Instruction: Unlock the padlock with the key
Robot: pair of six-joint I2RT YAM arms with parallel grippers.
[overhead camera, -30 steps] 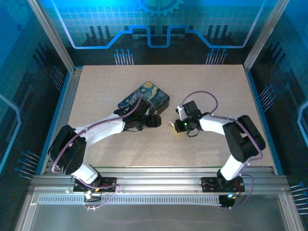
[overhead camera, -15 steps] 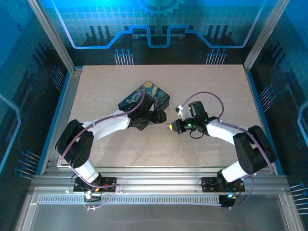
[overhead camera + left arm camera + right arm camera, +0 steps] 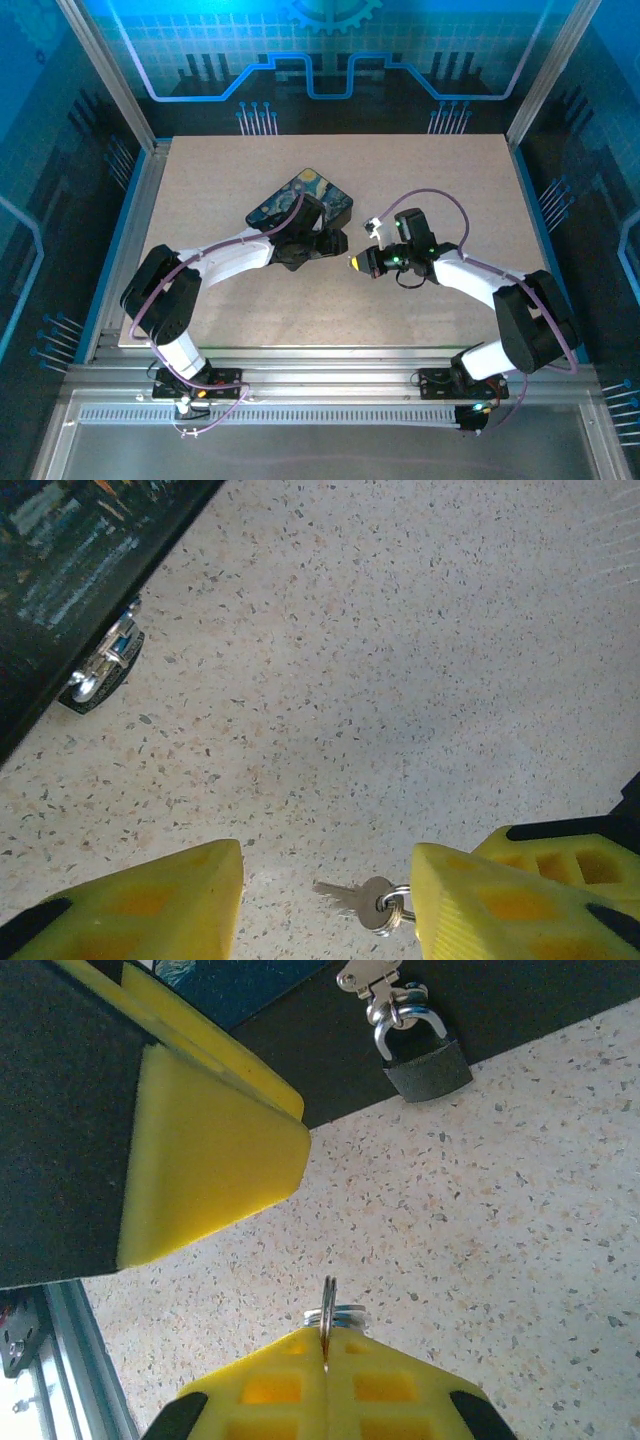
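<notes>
- Right claw [image 3: 326, 1342] is clamped tight, pinching the ring of the key [image 3: 348, 894], which hangs clear above the speckled table [image 3: 450, 190].
- The key is tiny, thin and silvery, on a split ring, with its blade poking out sideways.
- Left claw [image 3: 328, 858] stands apart, gripping nothing, with the key outside its yellow fingers [image 3: 160, 900].
- The padlock [image 3: 428, 1068] has a small dark-grey body and a shiny shackle. It hangs on the metal hasp of the black box [image 3: 300, 205], just beside both claws.
</notes>
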